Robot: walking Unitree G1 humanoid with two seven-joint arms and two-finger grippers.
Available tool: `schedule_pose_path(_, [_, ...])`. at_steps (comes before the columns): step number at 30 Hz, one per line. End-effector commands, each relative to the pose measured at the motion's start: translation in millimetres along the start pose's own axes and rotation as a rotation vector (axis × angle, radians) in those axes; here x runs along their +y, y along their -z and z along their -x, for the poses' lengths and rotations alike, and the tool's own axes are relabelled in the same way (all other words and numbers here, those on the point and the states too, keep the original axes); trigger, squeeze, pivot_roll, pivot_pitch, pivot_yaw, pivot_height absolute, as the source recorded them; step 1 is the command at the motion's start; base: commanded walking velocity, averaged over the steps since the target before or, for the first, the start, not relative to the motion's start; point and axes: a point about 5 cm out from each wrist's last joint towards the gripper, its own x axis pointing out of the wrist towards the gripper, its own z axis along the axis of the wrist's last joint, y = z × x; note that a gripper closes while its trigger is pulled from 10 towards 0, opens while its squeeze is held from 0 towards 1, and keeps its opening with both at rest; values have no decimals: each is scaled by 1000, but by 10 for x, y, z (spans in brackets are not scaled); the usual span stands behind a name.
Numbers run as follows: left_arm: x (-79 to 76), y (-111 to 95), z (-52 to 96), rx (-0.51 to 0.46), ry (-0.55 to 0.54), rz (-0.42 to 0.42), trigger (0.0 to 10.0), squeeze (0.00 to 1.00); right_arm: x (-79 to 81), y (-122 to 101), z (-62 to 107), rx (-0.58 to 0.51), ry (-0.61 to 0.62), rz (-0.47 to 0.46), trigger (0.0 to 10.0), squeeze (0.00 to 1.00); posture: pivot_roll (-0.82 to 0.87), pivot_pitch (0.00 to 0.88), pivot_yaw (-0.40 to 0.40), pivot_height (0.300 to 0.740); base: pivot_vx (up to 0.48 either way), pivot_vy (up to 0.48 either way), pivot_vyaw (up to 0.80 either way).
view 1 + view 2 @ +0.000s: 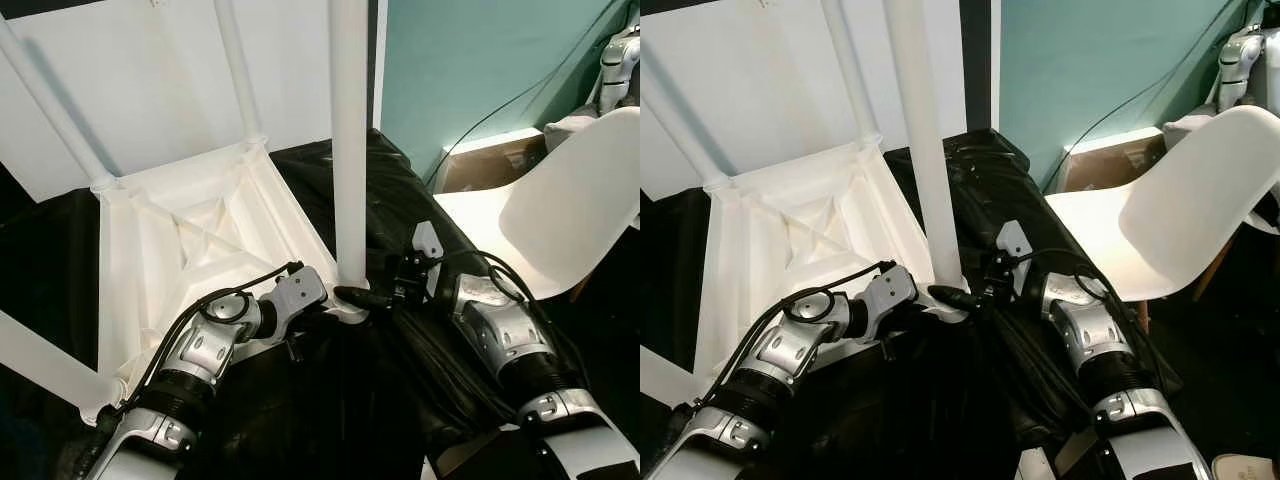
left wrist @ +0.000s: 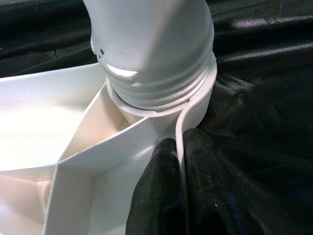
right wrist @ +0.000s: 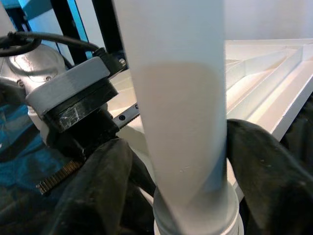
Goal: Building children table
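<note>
A white children's table [image 1: 190, 230] lies upside down on a black cloth, its legs pointing up. At its near right corner a white leg [image 1: 350, 150] stands upright in the socket, with its threaded base [image 2: 156, 58] seated there. My left gripper [image 1: 320, 308] is shut on the table's thin rim [image 2: 182, 142] just below that socket, one black finger [image 2: 156, 196] on each side. My right gripper [image 1: 365, 297] is open around the leg [image 3: 176, 98] close to its base, with its pads [image 3: 98, 191] apart on either side.
Three other legs [image 1: 240, 70] [image 1: 45, 100] [image 1: 40, 360] rise from the remaining corners. A white chair [image 1: 560, 200] stands close on the right, with a cardboard box [image 1: 490, 160] behind it by the teal wall. The black cloth [image 1: 330, 400] covers a raised work table.
</note>
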Motion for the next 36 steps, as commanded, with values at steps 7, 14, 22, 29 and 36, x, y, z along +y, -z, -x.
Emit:
schedule_pose_path(7, [-167,379,-21,86,-20,132,10000,0,211,188,-54,-63,164,-139,0,0,69,0,-1,740,0,0,0])
schedule_pose_path(14, [-147,380,2,84,-32,138,10000,0,320,248,67,-188,736,-116,0,0,77,0,0,740,0,0,0])
schedule_pose_path(22, [-161,382,-2,98,-11,127,10000,0,316,223,11,-196,642,-104,10000,0,61,0,29,740,0,0,0])
schedule_pose_path(29, [-143,368,-8,103,-1,115,10000,0,260,154,-56,-172,527,-45,10000,1000,53,0,45,740,0,0,0])
schedule_pose_path(36, [-146,369,-12,109,6,106,10000,0,43,148,16,-53,343,20,10000,0,53,0,46,740,0,0,0])
